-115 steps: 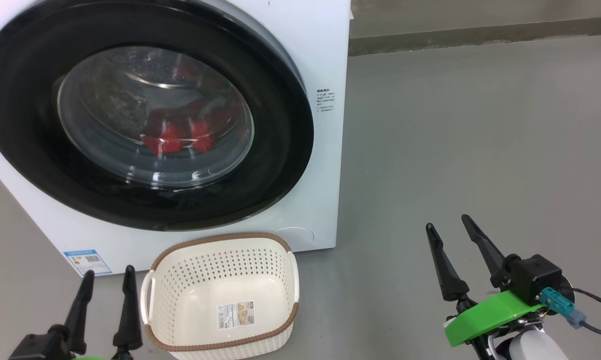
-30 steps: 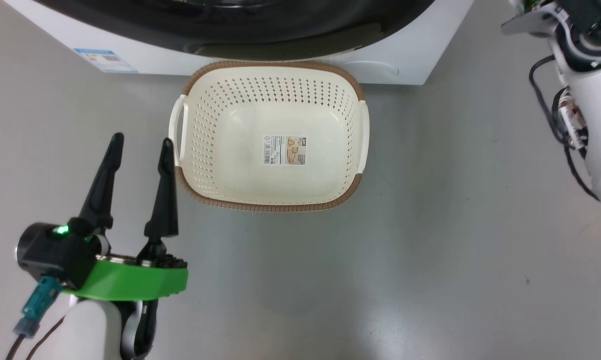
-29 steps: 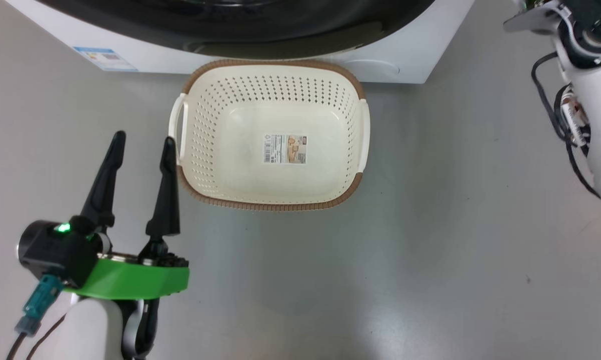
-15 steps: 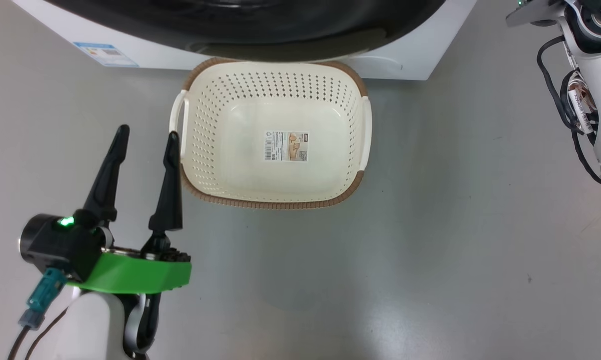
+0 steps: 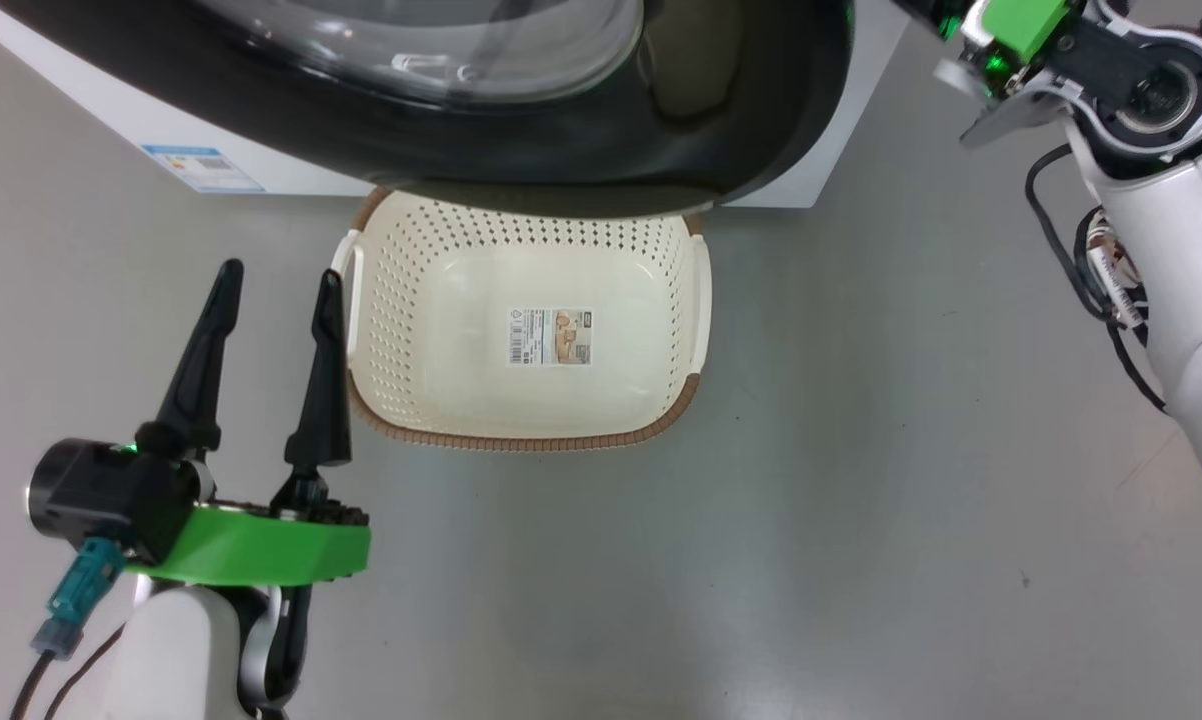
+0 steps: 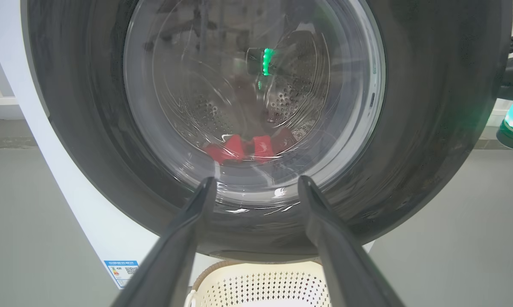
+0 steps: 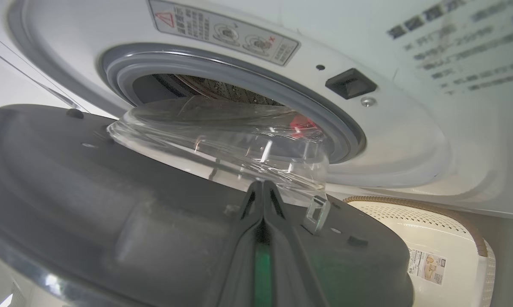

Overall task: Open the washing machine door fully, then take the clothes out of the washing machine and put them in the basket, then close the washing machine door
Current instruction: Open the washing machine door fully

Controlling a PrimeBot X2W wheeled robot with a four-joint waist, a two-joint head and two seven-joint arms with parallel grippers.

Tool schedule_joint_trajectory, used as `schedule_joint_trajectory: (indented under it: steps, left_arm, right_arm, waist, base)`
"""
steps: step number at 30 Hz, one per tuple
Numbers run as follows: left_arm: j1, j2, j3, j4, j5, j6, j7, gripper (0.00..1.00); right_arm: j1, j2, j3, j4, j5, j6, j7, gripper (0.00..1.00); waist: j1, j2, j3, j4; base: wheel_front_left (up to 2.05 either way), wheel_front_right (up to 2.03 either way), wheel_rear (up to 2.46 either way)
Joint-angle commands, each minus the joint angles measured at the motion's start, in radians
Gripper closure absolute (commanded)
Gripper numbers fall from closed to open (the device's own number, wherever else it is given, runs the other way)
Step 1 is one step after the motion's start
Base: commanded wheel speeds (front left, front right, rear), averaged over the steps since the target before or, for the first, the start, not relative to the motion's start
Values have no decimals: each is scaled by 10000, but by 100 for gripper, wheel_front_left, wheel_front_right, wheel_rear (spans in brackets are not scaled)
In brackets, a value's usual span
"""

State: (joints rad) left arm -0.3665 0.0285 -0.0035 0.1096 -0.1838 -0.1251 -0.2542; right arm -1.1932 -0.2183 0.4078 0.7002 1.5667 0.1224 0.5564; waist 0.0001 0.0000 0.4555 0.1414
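Observation:
The washing machine door (image 5: pixel 561 150) stands partly swung out from the washing machine (image 6: pixel 90 230), and its black rim overhangs the far edge of the basket (image 5: pixel 521 435). My right gripper (image 7: pixel 263 184) is shut, its tips pressed against the door's grey inner face (image 7: pixel 90 192) beside the latch hook, below the bulging glass. Behind the grey rubber ring, a bit of the red clothes (image 7: pixel 301 123) shows in the drum, and they also show through the glass (image 6: pixel 243 147). My left gripper (image 5: pixel 279 278) hangs open and empty left of the basket, pointing at the door's outside.
The basket holds nothing but a paper sticker (image 5: pixel 551 335). My right forearm (image 5: pixel 1161 230) with its cables reaches in from the right edge. Grey floor (image 5: pixel 861 450) stretches to the right of the basket. A blue label (image 5: pixel 201 167) marks the machine's lower left front.
The door has swung outward from the machine and now covers the basket's far rim. My right wrist has come further into the head view. The left gripper stays open; the camera shifted.

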Motion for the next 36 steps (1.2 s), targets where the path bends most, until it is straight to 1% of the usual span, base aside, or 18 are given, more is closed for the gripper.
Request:
schedule_joint_trajectory:
  steps: [1,8,17,22,26,27,28,29,30,31,36]
  left_arm:
    - [239,217,374,-182,124,-54,-76,0]
    - [423,217,536,-184,153,-54,-76,0]
    - [474,217,657,-174,135,-55,-76,0]
    - [445,217,683,-167,142,-55,-76,0]
    - [454,217,704,-171,154,-55,-76,0]
    - [459,217,708,-172,158,-55,-76,0]
    - [462,217,716,-175,160,-55,-76,0]
    - [459,217,725,-177,164,-55,-76,0]
    - [454,217,739,-178,166,-55,-76,0]
    - [446,217,753,-177,167,-55,-76,0]
    - [356,217,801,-156,164,-55,-76,0]
  right_arm:
    - [231,471,239,-412,14,83,183,100]
    - [539,601,371,-435,62,83,378,100]
    - [711,805,401,-458,158,83,527,100]
    - [774,823,374,-455,135,83,475,100]
    - [808,813,285,-380,8,83,119,100]
    - [814,802,243,-319,-53,83,-67,90]
    - [811,795,190,-241,-135,83,-322,70]
    - [810,793,154,-191,-223,83,-572,53]
    - [819,786,128,-172,-333,83,-856,13]
    - [839,781,86,-175,-436,83,-1183,0]
    - [1130,622,97,-569,-1101,83,-2908,0]
  waist:
    - [-1,0,-144,-76]
    - [-1,0,-409,-171]
    - [-1,0,-462,-309]
    - [-1,0,-442,-340]
    - [-1,0,-422,-383]
    - [-1,0,-418,-397]
    - [-1,0,-410,-411]
    - [-1,0,-401,-423]
    - [-1,0,-395,-439]
    - [-1,0,-383,-455]
    - [-1,0,-322,-527]
  base:
    - [0,0,0]
    - [0,0,0]
    - [0,0,0]
    - [0,0,0]
    - [0,0,0]
    - [0,0,0]
    - [0,0,0]
    - [0,0,0]
    - [0,0,0]
    - [0,0,0]
    - [0,0,0]
